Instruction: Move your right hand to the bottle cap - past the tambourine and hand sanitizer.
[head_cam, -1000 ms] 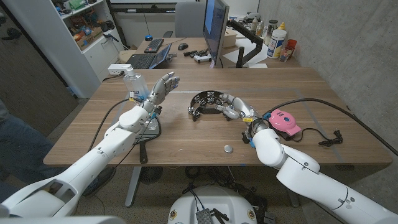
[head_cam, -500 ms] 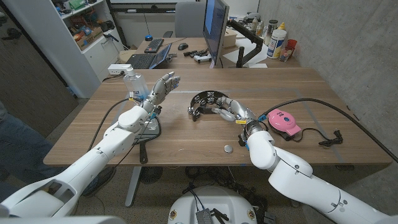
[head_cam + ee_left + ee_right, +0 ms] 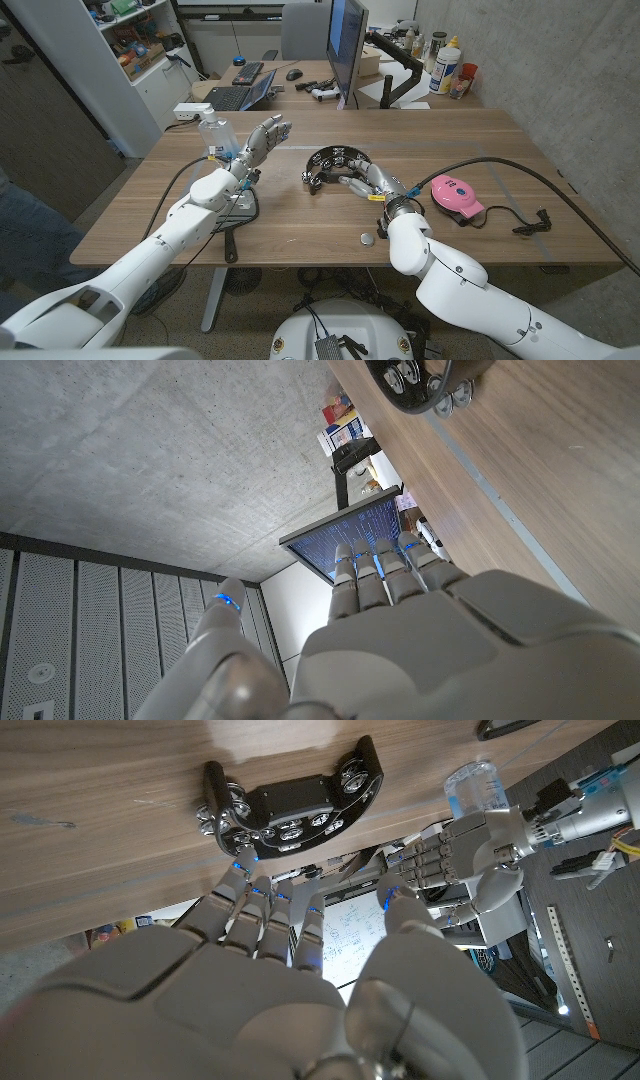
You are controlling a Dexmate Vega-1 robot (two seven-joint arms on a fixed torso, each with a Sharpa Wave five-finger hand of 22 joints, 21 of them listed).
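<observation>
The small silver bottle cap (image 3: pixel 367 239) lies near the table's front edge. A black tambourine (image 3: pixel 330 164) (image 3: pixel 290 796) (image 3: pixel 425 380) lies at mid-table. A clear hand sanitizer bottle (image 3: pixel 215 135) (image 3: pixel 475 784) stands at the left. My right hand (image 3: pixel 368 181) (image 3: pixel 270 980) hovers just right of the tambourine, behind the cap, its fingers apart and holding nothing. Its forearm passes just right of the cap. My left hand (image 3: pixel 262 140) (image 3: pixel 400 630) (image 3: pixel 455 855) is raised beside the sanitizer with spread fingers, empty.
A pink device (image 3: pixel 456 195) with a black cable (image 3: pixel 520 175) lies right of my right arm. A black flat object (image 3: pixel 240 208) lies under my left forearm. A monitor (image 3: pixel 346 45) and desks stand behind the table.
My right arm has swung left, so its wrist and forearm now sit closer to the cap, and the hand has edged toward the tambourine. The left arm has stayed put.
</observation>
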